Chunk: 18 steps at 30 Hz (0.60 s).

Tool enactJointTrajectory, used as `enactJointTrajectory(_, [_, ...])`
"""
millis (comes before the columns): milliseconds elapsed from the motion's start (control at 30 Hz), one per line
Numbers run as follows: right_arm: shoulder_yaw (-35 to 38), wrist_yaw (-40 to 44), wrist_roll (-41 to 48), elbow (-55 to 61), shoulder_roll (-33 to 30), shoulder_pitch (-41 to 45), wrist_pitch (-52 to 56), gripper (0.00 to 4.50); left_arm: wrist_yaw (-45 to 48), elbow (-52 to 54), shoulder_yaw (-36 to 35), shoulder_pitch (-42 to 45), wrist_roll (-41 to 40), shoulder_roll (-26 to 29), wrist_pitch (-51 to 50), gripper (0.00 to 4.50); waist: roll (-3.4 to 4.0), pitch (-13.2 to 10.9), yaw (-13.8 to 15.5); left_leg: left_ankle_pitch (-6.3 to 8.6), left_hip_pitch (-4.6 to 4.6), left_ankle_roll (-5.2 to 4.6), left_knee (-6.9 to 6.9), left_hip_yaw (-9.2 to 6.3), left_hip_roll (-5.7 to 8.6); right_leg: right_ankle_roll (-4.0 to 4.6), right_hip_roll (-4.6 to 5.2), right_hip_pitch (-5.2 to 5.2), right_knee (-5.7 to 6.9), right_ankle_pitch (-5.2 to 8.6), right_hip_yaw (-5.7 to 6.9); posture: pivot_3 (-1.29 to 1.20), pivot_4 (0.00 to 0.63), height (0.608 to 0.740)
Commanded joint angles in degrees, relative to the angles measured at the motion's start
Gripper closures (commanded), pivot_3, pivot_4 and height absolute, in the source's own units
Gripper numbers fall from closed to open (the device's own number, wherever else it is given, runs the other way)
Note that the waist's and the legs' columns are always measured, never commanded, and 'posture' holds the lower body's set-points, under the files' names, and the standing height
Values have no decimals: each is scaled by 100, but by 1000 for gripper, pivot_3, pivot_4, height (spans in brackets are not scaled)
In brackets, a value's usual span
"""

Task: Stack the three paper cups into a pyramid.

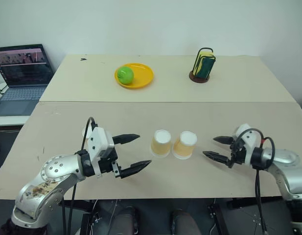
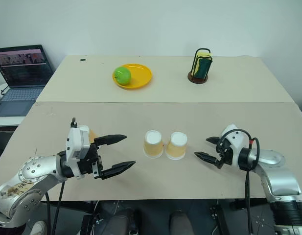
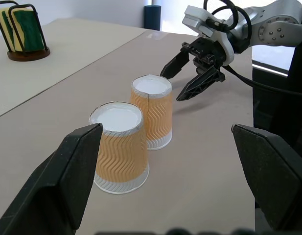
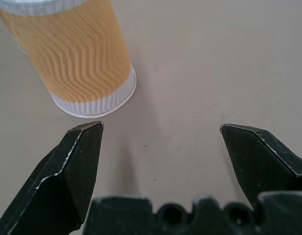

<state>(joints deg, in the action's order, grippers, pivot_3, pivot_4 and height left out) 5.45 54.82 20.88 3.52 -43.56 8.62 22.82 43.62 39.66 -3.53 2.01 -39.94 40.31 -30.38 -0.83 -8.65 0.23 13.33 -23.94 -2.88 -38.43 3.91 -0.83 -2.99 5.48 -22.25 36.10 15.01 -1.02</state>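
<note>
I see two paper cups standing upside down, side by side near the middle of the front desk (image 1: 141, 115): the left cup (image 1: 161, 143) and the right cup (image 1: 185, 145), so close they almost touch. A third cup (image 2: 91, 135) peeks out behind my left gripper (image 1: 132, 153), mostly hidden by it, so I cannot tell how it stands.

My left gripper hangs just left of the pair, fingers (image 1: 126, 138) spread wide and holding nothing, pointing toward the cups. My right gripper (image 1: 217, 148) sits just right of the pair, fingers wide apart and empty as well, tips aimed at the right cup. In the right wrist view that cup's base rim (image 4: 94, 105) lies just beyond one fingertip (image 4: 87, 134), apart from it.

Bare desk stretches in front of the cups to the near edge, and behind them up to the seam with the rear desk. Back there sit a yellow plate (image 1: 141, 76) with a green apple (image 1: 125, 75) and a sponge holder (image 1: 203, 65), well apart from my arms. A laptop (image 1: 21, 73) sits off to the far left.
</note>
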Motion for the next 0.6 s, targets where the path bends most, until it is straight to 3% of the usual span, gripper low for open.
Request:
enactJointTrajectory(33, [3,-131,106,400,170,156,3,40,-49,231,-90,63,-104,28,-26,0,0,0,5,0,0,0,0,0,1,0,2,0,0,0,0,0,150,735])
enactJointTrajectory(267, [-117,-299,144,463,483,369,116,40,-158,283,-73,105,-165,14,-111,0,0,0,22,0,0,0,-3,-2,1,0,1,2,1,0,2,0,150,735])
enactJointTrajectory(600, [-99,-239,194,482,445,403,106,40,-335,388,-80,305,-268,17,-317,0,0,0,29,0,-1,0,-3,-2,2,0,2,1,1,0,1,0,150,735])
